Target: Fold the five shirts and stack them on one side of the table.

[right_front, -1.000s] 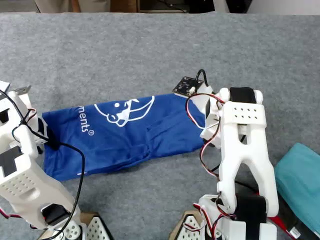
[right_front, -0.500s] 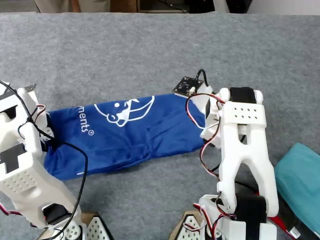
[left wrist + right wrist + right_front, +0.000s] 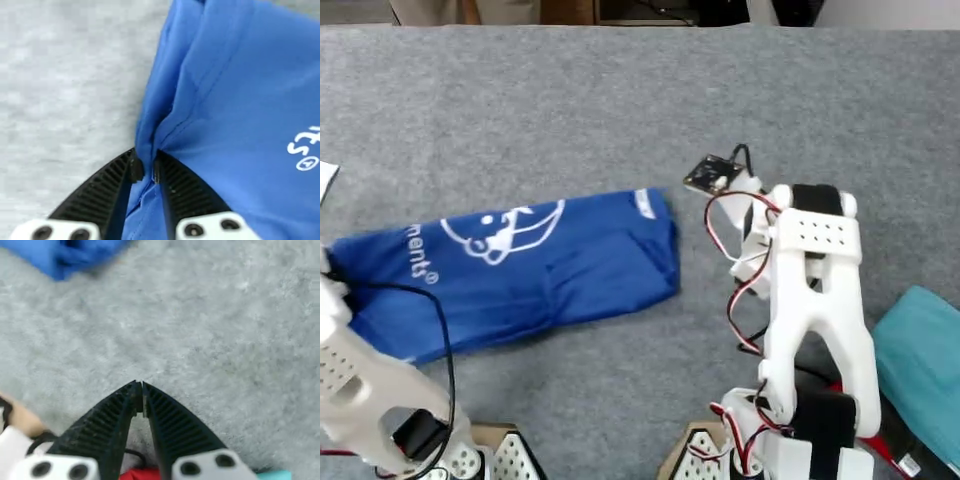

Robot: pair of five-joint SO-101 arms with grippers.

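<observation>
A blue shirt point(image 3: 520, 270) with white print lies folded lengthwise on the grey table, stretched from the left edge to the middle. My left gripper point(image 3: 145, 167) is shut on a fold at the shirt's point(image 3: 235, 100) left end, at the table's left edge. The left arm point(image 3: 360, 380) stands at the lower left. My right gripper point(image 3: 139, 396) is shut with nothing in it, over bare grey felt, a little right of the shirt's right end point(image 3: 70, 252). The right arm point(image 3: 810, 300) rises from the lower middle.
A teal cloth point(image 3: 920, 350) lies at the right edge of the table. The grey felt point(image 3: 620, 110) covers the whole table, with open room at the back and between the arms.
The left gripper has pulled the blue shirt leftward, so its right end has slid out from under the right gripper. The right arm has shifted slightly right and now hangs over bare felt.
</observation>
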